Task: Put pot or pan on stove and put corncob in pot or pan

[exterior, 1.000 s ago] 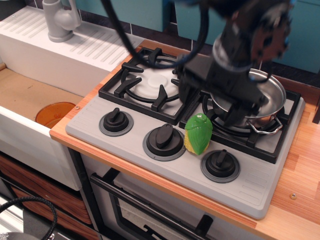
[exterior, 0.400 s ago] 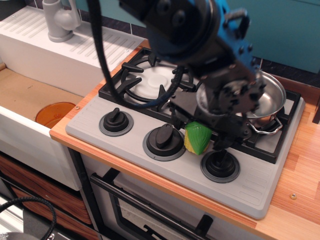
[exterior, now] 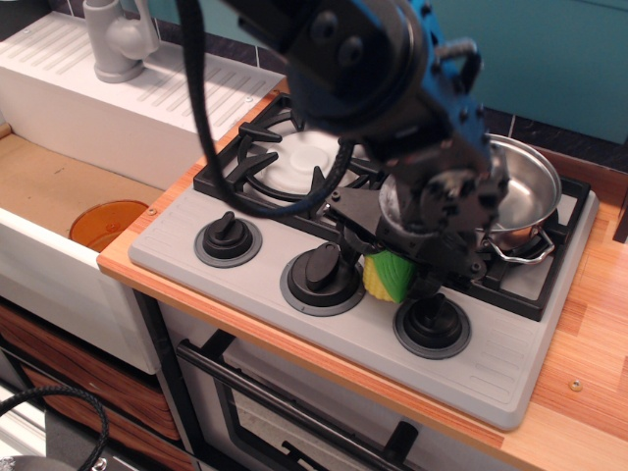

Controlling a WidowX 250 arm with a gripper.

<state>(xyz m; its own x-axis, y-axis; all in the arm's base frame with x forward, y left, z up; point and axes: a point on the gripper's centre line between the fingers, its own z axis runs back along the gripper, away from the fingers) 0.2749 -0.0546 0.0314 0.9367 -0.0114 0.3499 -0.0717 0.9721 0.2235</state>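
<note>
The shiny steel pot (exterior: 525, 191) stands on the right burner of the grey stove (exterior: 491, 368). The green-husked corncob (exterior: 386, 278) lies on the stove's grey front panel between the middle knob (exterior: 322, 272) and the right knob (exterior: 432, 321), just in front of the pot. My gripper (exterior: 391, 270) is lowered right over the corncob, with a black finger on each side of it, and looks open around it. The arm hides the top of the corncob and the near left part of the pot. The pot looks empty inside.
The left burner (exterior: 294, 162) is bare. The left knob (exterior: 228, 238) sits on the front panel. A white ribbed sink unit (exterior: 59, 69) with a grey faucet (exterior: 116, 39) stands to the left. An orange disc (exterior: 108, 224) lies in the basin below it.
My gripper has come down from over the pot, forward and left, onto the corncob. Its fingers now straddle the corncob, which has turned a little in place. The pot stays on the right burner.
</note>
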